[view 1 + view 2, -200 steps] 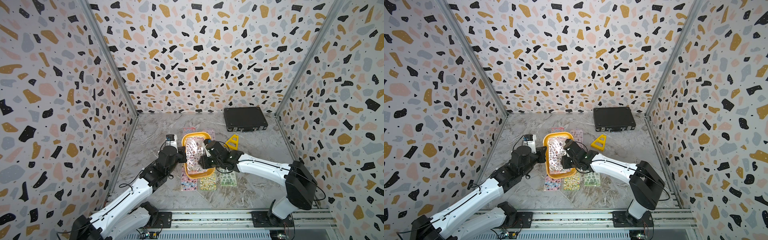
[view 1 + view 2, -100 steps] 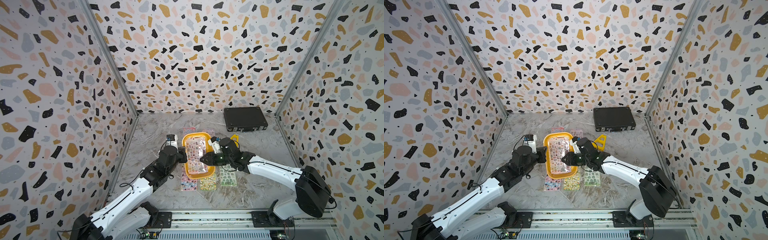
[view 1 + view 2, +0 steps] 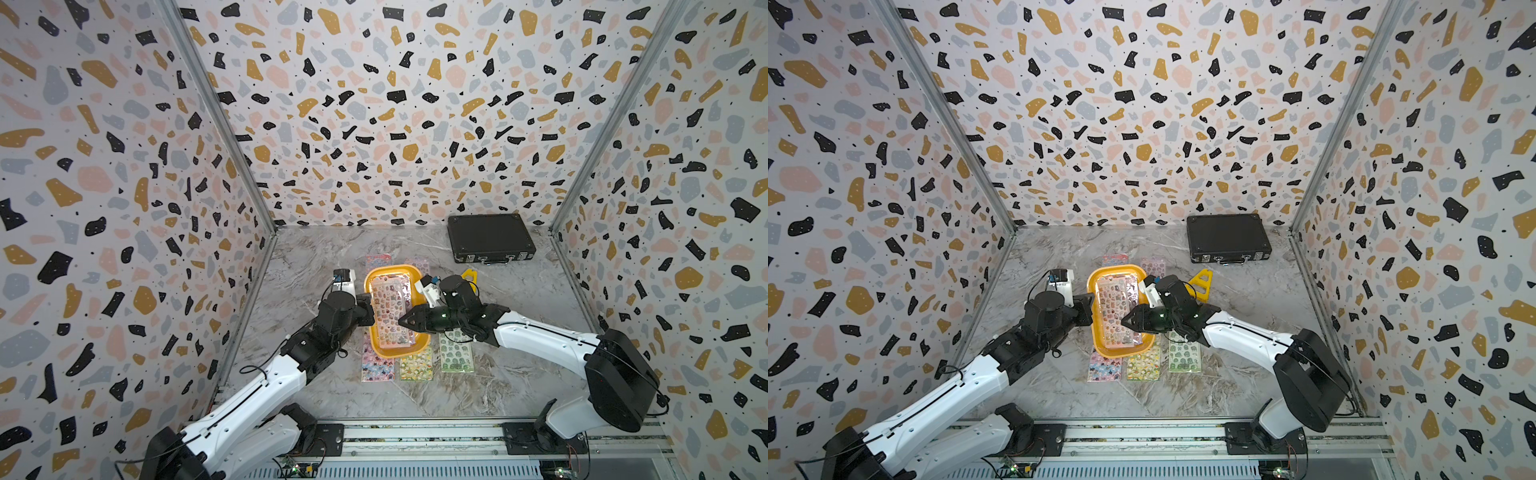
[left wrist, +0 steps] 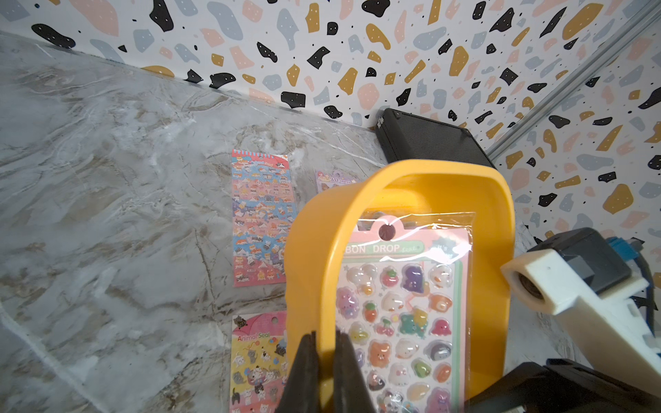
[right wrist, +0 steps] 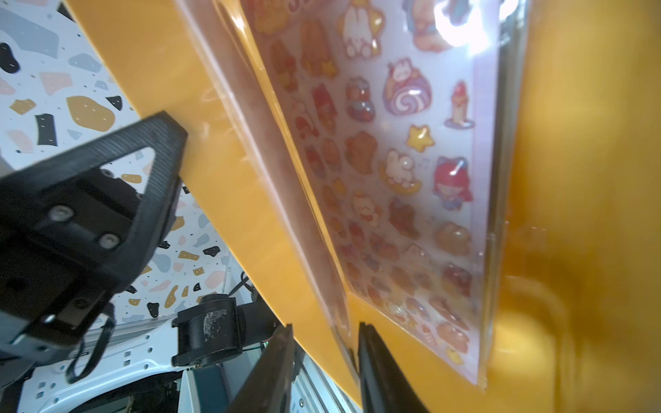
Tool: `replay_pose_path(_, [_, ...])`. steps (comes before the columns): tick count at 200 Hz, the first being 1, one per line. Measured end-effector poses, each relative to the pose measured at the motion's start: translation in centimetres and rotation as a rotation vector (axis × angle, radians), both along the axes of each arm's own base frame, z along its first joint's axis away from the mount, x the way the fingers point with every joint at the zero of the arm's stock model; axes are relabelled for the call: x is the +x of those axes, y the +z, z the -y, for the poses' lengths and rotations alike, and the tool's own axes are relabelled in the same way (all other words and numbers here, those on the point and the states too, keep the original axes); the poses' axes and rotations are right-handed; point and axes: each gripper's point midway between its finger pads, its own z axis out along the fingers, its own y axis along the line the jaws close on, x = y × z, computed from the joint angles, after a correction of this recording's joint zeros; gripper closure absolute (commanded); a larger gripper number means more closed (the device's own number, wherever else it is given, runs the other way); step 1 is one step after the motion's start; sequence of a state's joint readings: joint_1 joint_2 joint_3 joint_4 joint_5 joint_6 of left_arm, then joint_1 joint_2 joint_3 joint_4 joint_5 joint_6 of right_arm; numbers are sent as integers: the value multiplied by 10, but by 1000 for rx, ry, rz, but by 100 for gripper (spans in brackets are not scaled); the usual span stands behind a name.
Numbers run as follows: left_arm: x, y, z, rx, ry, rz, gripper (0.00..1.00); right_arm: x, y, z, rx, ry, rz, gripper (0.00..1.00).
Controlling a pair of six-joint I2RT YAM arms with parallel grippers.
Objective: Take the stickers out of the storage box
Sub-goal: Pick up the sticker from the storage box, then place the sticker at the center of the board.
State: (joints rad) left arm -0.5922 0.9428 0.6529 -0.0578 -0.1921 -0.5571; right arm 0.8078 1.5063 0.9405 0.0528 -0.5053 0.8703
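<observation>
A robot test cell in a lab. Three upright wall panels papered in a pink, ochre, grey and black terrazzo print [image 3: 374, 104] enclose a grey marble-patterned tabletop [image 3: 332, 257] and meet at bare aluminium corner posts [image 3: 222, 124]. At 6 o'clock, a slotted metal mounting rail [image 3: 415, 434] carries a white-and-black left robot arm [image 3: 257, 390] and a matching right robot arm [image 3: 540, 336].

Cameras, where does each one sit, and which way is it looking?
Top views: high above the robot's base, both looking down at the table and storage box; left arm and right arm show.
Left wrist: on the left arm, looking along the left gripper, clamped on the box's wall; the right arm shows too.
Right wrist: on the right arm, looking past the right gripper at the stickers; the left gripper's finger shows.
Shared: every view shows the box and stickers.
</observation>
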Motion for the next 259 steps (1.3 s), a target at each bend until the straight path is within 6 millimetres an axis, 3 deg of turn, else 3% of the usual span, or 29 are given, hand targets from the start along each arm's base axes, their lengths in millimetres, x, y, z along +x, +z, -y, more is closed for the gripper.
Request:
replay_pose_path(65, [0, 0, -1, 2, 6, 1, 100, -4, -10, 4, -116, 7, 59, 99])
replay_pose_path(110, [2, 0, -5, 11, 29, 7, 100, -7, -3, 11, -133, 8, 81, 100])
replay_pose_path(183, [2, -1, -14, 34, 67, 4, 100, -22, 50, 26, -83, 42, 141, 100])
replay_pose_path(205, [1, -1, -21, 50, 98, 4, 100, -19, 76, 45, -73, 28, 170, 100])
replay_pose_path(228, [1, 1, -28, 59, 129, 14, 100, -10, 102, 78, -55, -27, 196, 100])
replay_pose_path(259, [0, 5, -38, 72, 173, 29, 100, 4, 112, 125, -94, -117, 178, 100])
